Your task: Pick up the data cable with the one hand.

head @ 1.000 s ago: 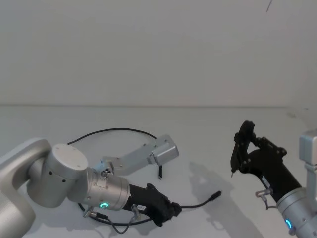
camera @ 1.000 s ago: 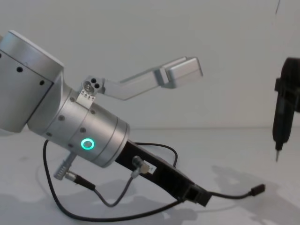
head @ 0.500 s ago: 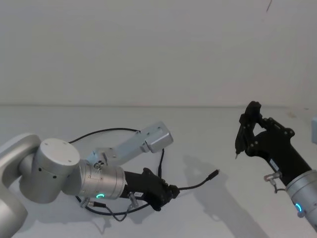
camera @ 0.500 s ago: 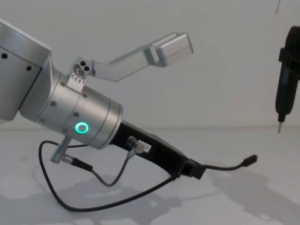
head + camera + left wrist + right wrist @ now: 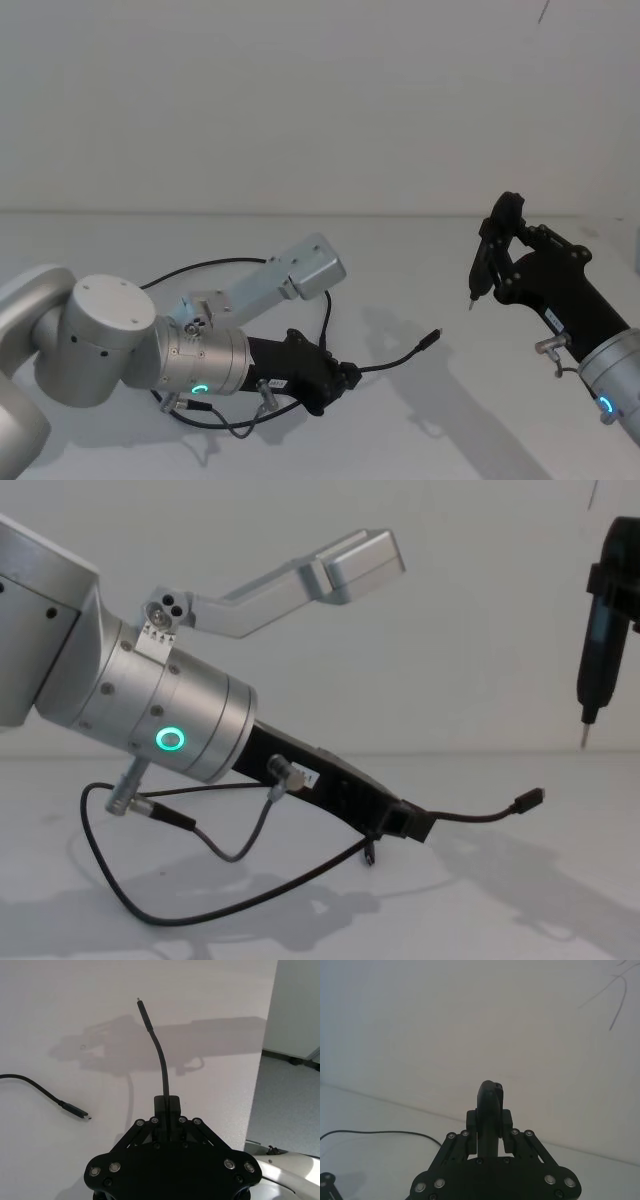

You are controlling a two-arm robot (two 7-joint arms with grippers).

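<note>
My left gripper is shut on the data cable, a thin black cable, a short way from one end. That end sticks out past the fingertips and its plug hangs in the air above the table. The cable's slack loops back over the white table behind the left arm, and its other plug is near the table surface. My right gripper hovers high at the right, shut on a slim black pen-like tool with its metal tip pointing down.
A short grey lead with metal plugs dangles from the left wrist. A silver bracket juts out above that wrist. The white table meets a plain wall behind. In the left wrist view the table edge drops to the floor.
The left gripper has risen with the cable, lifting its free plug higher above the table. The right gripper with the pen-like tool has moved up and slightly right.
</note>
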